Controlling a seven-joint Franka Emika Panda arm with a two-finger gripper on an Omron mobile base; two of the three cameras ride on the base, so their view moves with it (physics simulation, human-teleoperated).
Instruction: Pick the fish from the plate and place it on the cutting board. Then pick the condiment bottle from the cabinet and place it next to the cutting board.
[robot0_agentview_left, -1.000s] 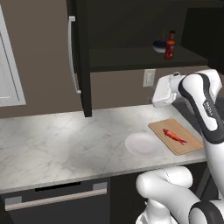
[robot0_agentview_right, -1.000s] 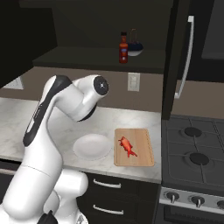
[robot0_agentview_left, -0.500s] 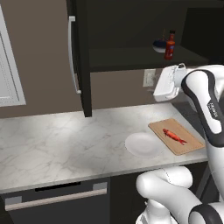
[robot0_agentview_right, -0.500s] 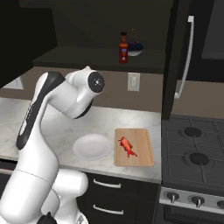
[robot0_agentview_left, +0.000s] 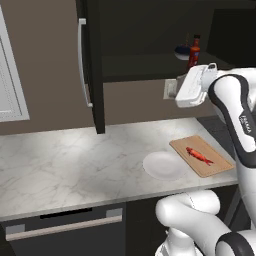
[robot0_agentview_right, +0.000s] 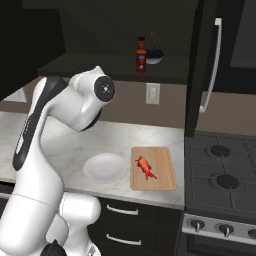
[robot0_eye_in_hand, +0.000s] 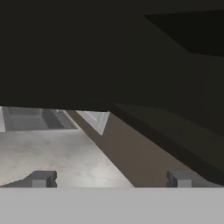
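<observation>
Reaching for condiment bottle (robot0_agentview_left: 194, 51) on cabinet (robot0_agentview_left: 93, 65) shelf, beside dark bowl (robot0_agentview_left: 182, 51). Fish (robot0_agentview_left: 199, 155) on cutting board (robot0_agentview_left: 201, 155). Gripper (robot0_eye_in_hand: 111, 178) empty, jaws spread wide. Raise, align low on body, probably clear of bowl; close squarely.

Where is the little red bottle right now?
The condiment bottle stands upright on the shelf inside the open cabinet, beside a dark blue bowl, above the cutting board.
</observation>
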